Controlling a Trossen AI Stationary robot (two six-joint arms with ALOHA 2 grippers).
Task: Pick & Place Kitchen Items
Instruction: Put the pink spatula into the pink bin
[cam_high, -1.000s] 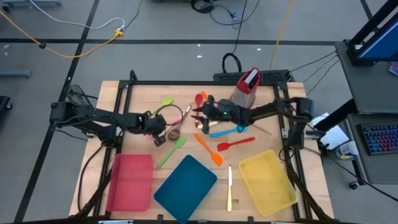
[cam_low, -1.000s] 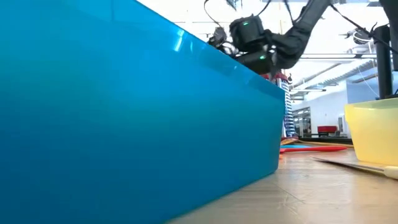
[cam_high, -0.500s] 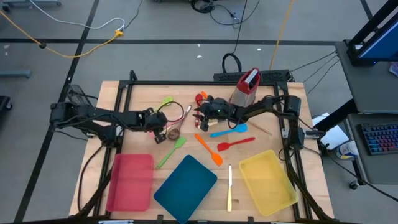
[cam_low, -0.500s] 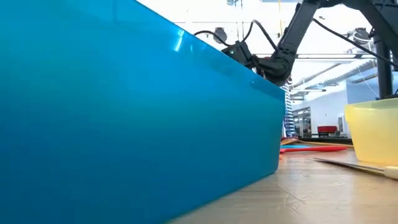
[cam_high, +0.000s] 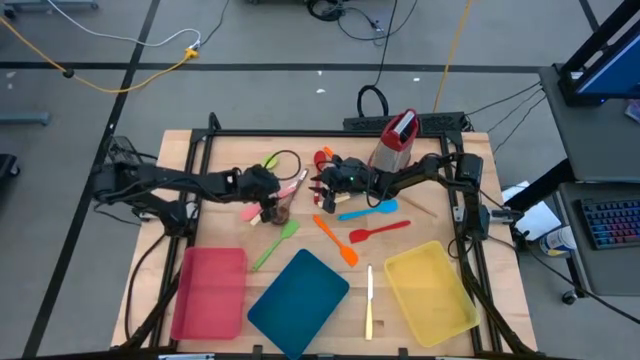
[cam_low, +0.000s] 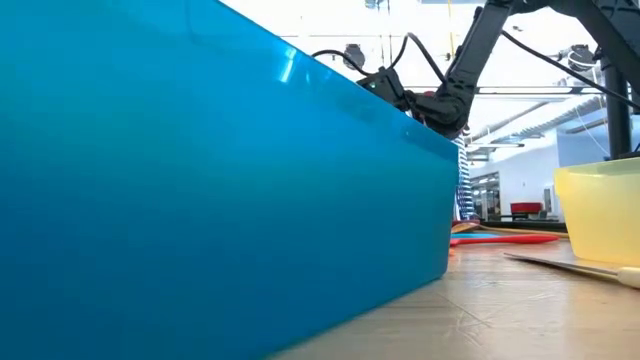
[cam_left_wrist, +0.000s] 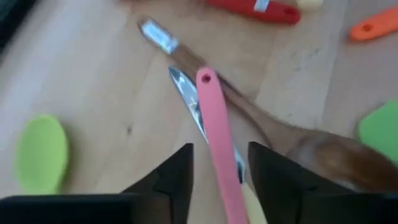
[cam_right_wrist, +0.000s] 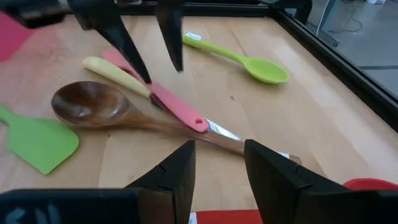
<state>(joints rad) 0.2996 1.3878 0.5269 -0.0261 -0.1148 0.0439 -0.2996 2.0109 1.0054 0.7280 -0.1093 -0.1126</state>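
A pink spatula (cam_left_wrist: 217, 137) lies on the table across a cream-handled knife (cam_right_wrist: 115, 71) and the handle of a brown wooden spoon (cam_right_wrist: 90, 102). My left gripper (cam_left_wrist: 221, 152) stands open over the spatula's handle, one finger on each side; it also shows in the high view (cam_high: 272, 195). My right gripper (cam_right_wrist: 217, 152) is open and low over the table just right of this pile, with nothing between its fingers. A green spoon (cam_right_wrist: 249, 62) and a green spatula (cam_right_wrist: 37, 143) lie nearby. My left gripper's fingers come slanting down from the table's left. One fingertip (cam_right_wrist: 144, 78) stands right at the edge of the pink spatula's handle (cam_right_wrist: 155, 90). I cannot tell whether it touches. The spatula lies flat on the knife and the spoon.
A red-topped grater (cam_high: 397, 138) stands at the far right. Blue (cam_high: 368, 210), red (cam_high: 378, 231) and orange (cam_high: 338, 240) spatulas and a second knife (cam_high: 369, 300) lie mid-table. Red (cam_high: 212, 290), blue (cam_high: 298, 290) and yellow (cam_high: 428, 290) trays line the near edge.
My left gripper has moved toward the table's right and far side, over the pile of utensils, and has turned. My right gripper sank toward the table early in the second and has kept still since.
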